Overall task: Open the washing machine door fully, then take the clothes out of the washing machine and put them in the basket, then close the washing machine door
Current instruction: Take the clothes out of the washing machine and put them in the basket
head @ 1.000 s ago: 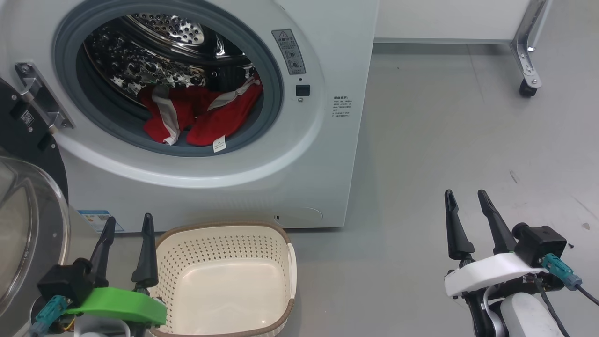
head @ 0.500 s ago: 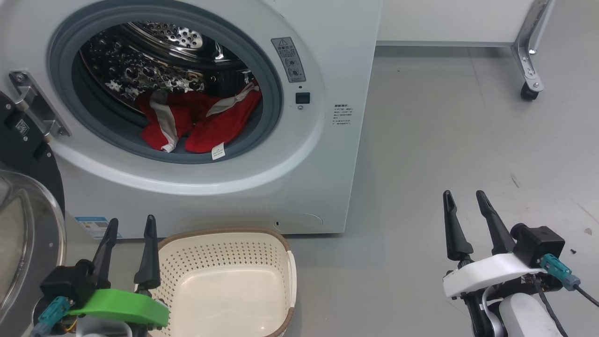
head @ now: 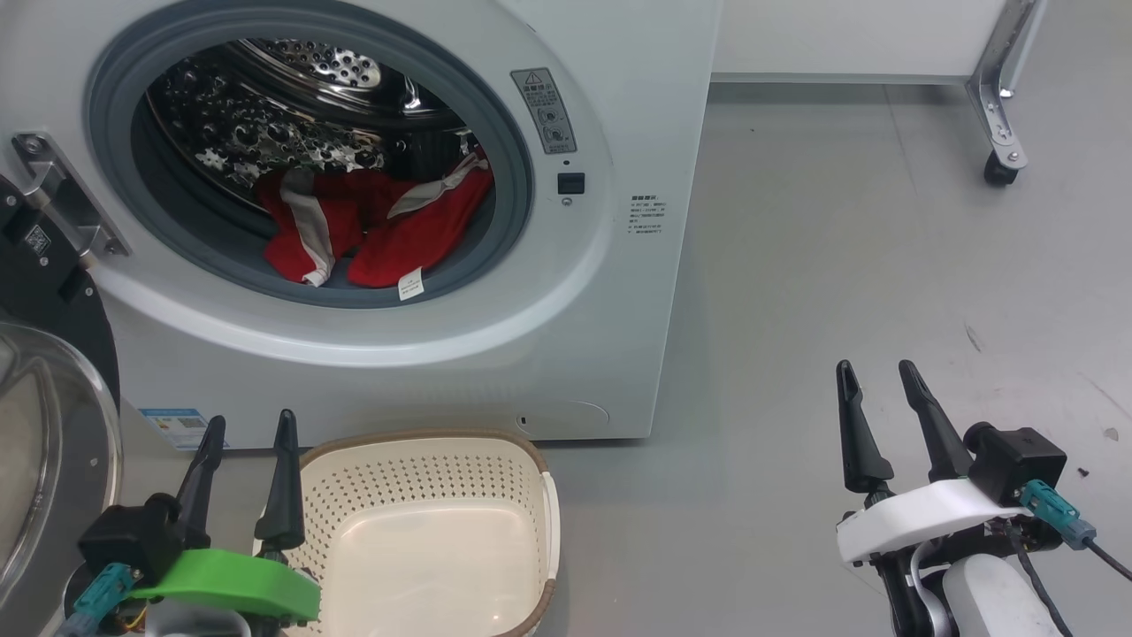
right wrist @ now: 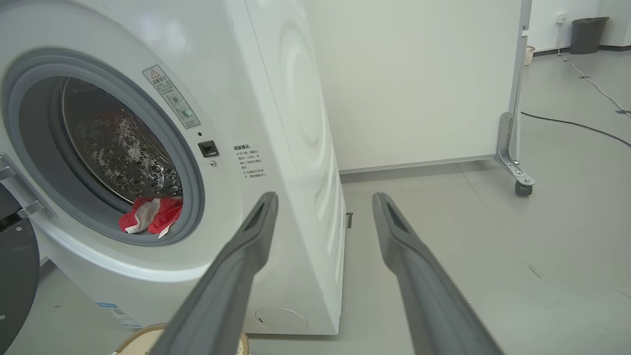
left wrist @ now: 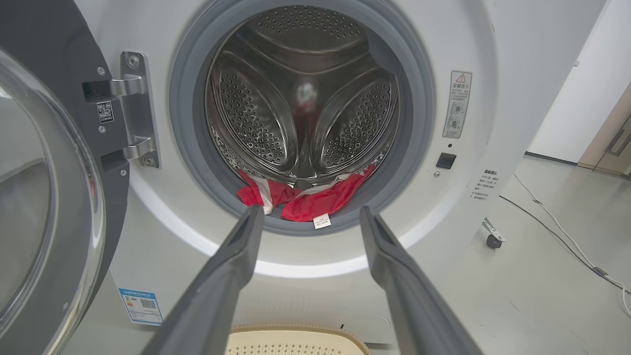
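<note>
The white washing machine [head: 610,318] fills the upper left of the head view, its door [head: 44,425] swung open to the left. Red clothes [head: 371,230] with white panels and a small label lie at the bottom of the drum, seen too as clothes [left wrist: 310,199] in the left wrist view and clothes [right wrist: 148,219] in the right wrist view. The cream basket [head: 424,531] stands empty on the floor before the machine. My left gripper [head: 249,426] hangs open beside the basket's left rim. My right gripper [head: 877,372] is open over bare floor, far right.
Grey floor stretches to the right of the machine. A white panel on a metal foot with a castor [head: 999,168] stands at the back right. Cables [left wrist: 557,231] run along the floor on the right. A dark bin [right wrist: 586,34] stands far back.
The whole head view has shifted a little, so the machine mouth sits lower and further left in the picture. Both grippers stay open and nearly still.
</note>
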Robot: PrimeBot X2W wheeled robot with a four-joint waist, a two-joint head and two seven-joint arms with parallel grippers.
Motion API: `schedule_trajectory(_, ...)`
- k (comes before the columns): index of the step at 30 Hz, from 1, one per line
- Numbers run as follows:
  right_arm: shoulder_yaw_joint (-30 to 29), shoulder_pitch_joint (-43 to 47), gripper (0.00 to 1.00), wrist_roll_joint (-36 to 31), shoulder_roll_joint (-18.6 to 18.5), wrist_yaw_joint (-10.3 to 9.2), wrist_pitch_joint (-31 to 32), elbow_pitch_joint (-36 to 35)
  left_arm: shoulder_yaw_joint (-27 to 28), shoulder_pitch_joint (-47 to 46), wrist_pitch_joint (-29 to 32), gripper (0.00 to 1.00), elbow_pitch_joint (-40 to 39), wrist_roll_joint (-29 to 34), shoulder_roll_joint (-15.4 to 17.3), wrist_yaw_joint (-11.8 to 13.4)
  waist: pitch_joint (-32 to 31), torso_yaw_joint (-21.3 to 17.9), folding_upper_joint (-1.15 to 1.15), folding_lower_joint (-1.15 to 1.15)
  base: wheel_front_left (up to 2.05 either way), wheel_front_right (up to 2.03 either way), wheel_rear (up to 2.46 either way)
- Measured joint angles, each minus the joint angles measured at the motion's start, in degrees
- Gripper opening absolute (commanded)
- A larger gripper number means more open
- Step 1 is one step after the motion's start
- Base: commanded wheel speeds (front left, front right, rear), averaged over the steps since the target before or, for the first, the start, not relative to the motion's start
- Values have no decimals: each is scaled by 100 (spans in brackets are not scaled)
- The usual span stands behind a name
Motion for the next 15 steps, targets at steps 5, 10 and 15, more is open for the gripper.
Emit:
schedule_trajectory(5, -2, 0, 100, 0, 1, 0, 0, 0, 0, 0, 1, 100, -3, 0, 0, 7, 15, 3, 0, 0, 0, 0, 0)
schedule_trajectory(10, -2, -1, 100, 0, 2, 0, 0, 0, 1, 0, 1, 100, -8, 0, 0, 7, 32, 5, 0, 0, 0, 0, 0)
schedule_trajectory(15, -5, -1, 100, 0, 4, 0, 0, -1, 1, 0, 1, 100, -15, 0, 0, 8, 55, 5, 0, 0, 0, 0, 0)
